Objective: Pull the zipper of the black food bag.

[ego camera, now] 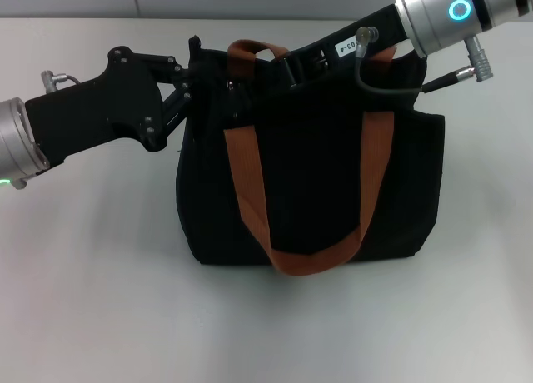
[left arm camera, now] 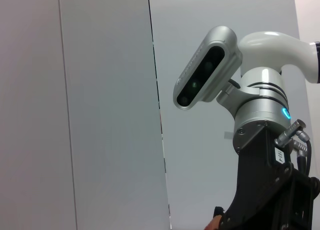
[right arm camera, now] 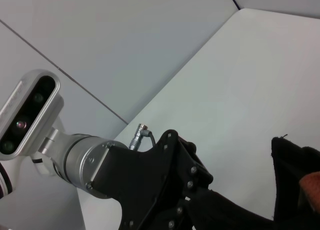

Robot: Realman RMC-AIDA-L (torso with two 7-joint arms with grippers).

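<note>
The black food bag (ego camera: 316, 183) stands upright in the middle of the table, and one of its orange-brown strap handles (ego camera: 250, 191) hangs down the front. My left gripper (ego camera: 193, 83) reaches in from the left to the bag's top left corner. My right gripper (ego camera: 287, 65) comes in from the upper right to the left part of the bag's top edge, by the rear handle (ego camera: 254, 48). Both gripper tips merge with the black fabric. The zipper pull is hidden. The right wrist view shows the left gripper (right arm camera: 192, 200) against the bag's corner (right arm camera: 290, 160).
The white table (ego camera: 83, 300) lies bare around the bag. A pale wall (ego camera: 83, 0) runs along its far edge. The right arm's cable (ego camera: 387, 87) loops over the bag's top right. The left wrist view shows the right arm's wrist and camera (left arm camera: 260, 155).
</note>
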